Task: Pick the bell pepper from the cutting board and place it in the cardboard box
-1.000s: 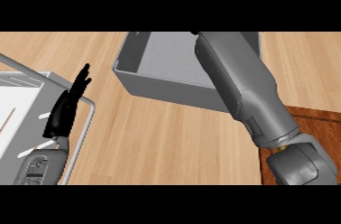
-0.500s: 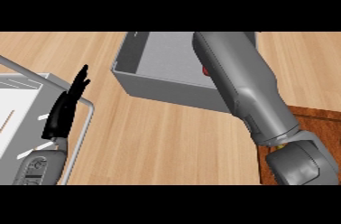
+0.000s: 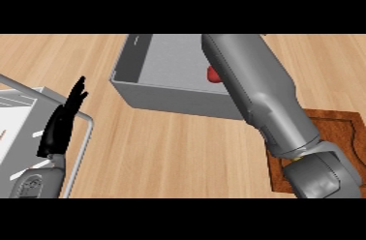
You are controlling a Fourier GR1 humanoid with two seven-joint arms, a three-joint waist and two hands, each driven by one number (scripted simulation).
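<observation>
A small part of the red bell pepper point(image 3: 212, 74) shows inside the grey open-topped box point(image 3: 172, 96) at the top middle, right against my right forearm point(image 3: 261, 98). Whether it rests on the box floor or is held I cannot tell. That forearm runs from the lower right up over the box and leaves the view at the top, so the right hand is out of sight. The brown cutting board point(image 3: 332, 125) lies at the right, partly under the arm, with nothing visible on it. My left hand point(image 3: 61, 125) rests open at the left, fingers up.
A white tray with a metal wire frame point(image 3: 84, 119) stands at the left edge, right behind my left hand. Light wooden counter point(image 3: 172, 157) stretches between the tray, the box and the cutting board.
The view has shifted a little, but the right forearm has hardly moved over the box. A patch of the red pepper has come into view beside it. The left hand has stayed still.
</observation>
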